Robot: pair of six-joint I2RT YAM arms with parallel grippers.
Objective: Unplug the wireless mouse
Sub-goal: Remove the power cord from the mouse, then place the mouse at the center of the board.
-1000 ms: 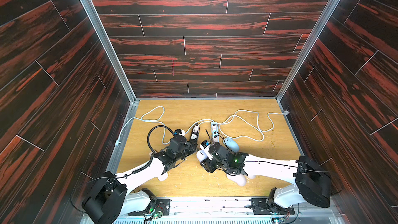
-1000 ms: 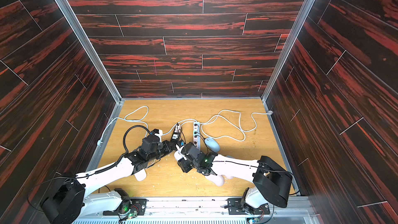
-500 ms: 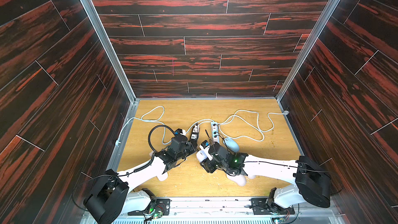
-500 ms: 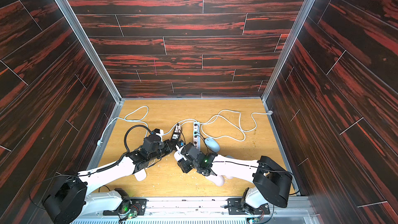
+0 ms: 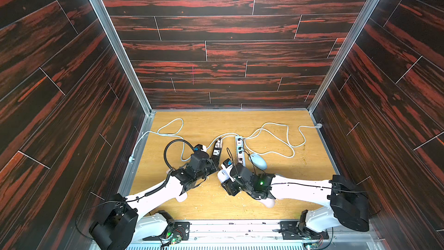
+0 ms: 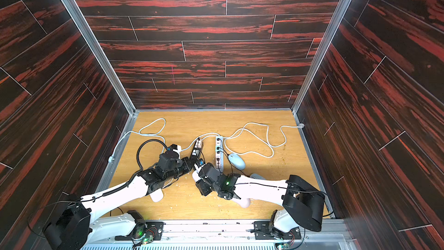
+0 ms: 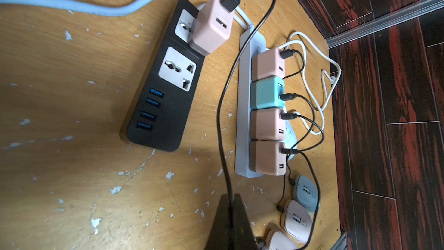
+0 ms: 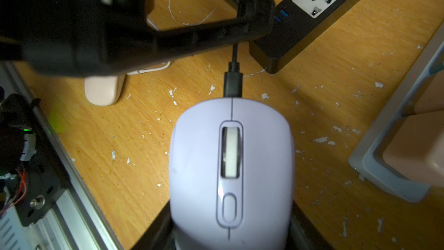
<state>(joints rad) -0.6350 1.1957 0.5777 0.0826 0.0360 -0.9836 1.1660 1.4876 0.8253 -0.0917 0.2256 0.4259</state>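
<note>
A lilac wireless mouse (image 8: 230, 164) sits between the fingers (image 8: 155, 235) of my right gripper (image 8: 230, 236), which is shut on its sides. In both top views it is a pale shape (image 5: 222, 175) (image 6: 195, 176) at the front middle of the floor. A black cable plug (image 8: 232, 82) is in the mouse's front. My left gripper (image 7: 230, 198) is shut on the black cable (image 7: 221, 128) just ahead of that plug. The cable runs to a pink charger (image 7: 211, 25) on the black power strip (image 7: 158, 121). In a top view the left gripper (image 5: 214, 164) almost touches the right one.
A white power strip (image 7: 242, 116) with several chargers lies beside the black one. Other mice (image 7: 305, 193) lie on their own cables near it, one light blue (image 5: 258, 161). White cords loop over the wooden floor (image 5: 276, 188). Dark panel walls close in three sides.
My left gripper's jaws have closed on the black cable. Both arms have stayed nearly where they were, and the right gripper keeps the mouse.
</note>
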